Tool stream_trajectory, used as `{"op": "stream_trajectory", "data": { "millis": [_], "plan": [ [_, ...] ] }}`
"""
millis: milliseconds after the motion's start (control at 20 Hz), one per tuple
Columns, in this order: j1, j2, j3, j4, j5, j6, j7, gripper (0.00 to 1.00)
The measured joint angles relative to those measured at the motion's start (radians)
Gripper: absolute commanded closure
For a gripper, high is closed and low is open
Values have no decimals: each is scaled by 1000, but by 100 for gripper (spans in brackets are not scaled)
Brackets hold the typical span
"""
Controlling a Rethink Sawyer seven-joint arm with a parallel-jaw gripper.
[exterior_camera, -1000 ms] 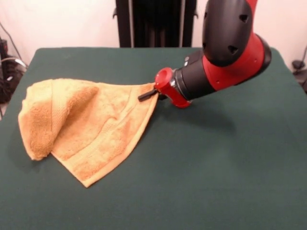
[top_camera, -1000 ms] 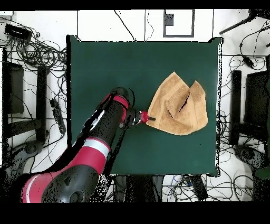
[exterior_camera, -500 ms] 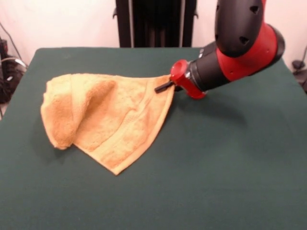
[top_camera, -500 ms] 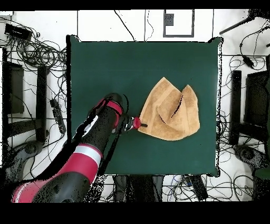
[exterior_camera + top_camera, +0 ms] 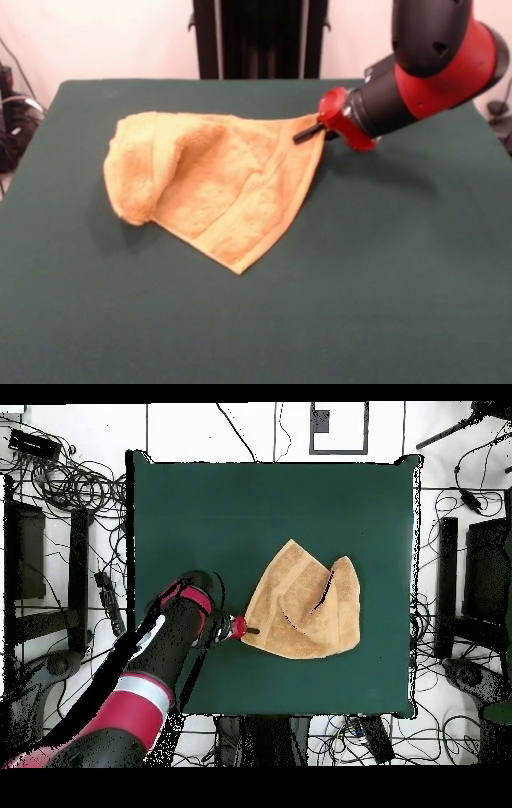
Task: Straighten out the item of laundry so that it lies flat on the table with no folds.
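Observation:
The orange-tan towel point(image 5: 216, 180) lies on the dark green table point(image 5: 384, 280), still folded over on its left side in the front view, with one point toward the camera. My gripper point(image 5: 306, 131) is shut on the towel's right-hand corner and holds it just above the felt. In the overhead view the towel point(image 5: 300, 604) sits right of the table's point(image 5: 200, 514) middle and my gripper point(image 5: 246, 629) pinches its left corner, with the arm coming from the lower left.
The robot's black pedestal point(image 5: 258, 38) stands behind the far table edge. Cables and equipment point(image 5: 70, 484) lie on the floor around the table in the overhead view.
My gripper has dragged the towel's corner to the right in the front view, and the whole towel has slid along with it.

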State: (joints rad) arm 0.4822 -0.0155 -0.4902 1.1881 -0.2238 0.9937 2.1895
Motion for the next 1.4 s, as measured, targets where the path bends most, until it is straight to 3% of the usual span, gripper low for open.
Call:
{"op": "stream_trajectory", "data": {
  "millis": [1250,1300,1400],
  "plan": [
    [170,-155,2,155,168,0,0,100],
    [174,-161,2,155,184,0,3,0],
    [176,-164,2,155,194,0,6,0]
  ]
}}
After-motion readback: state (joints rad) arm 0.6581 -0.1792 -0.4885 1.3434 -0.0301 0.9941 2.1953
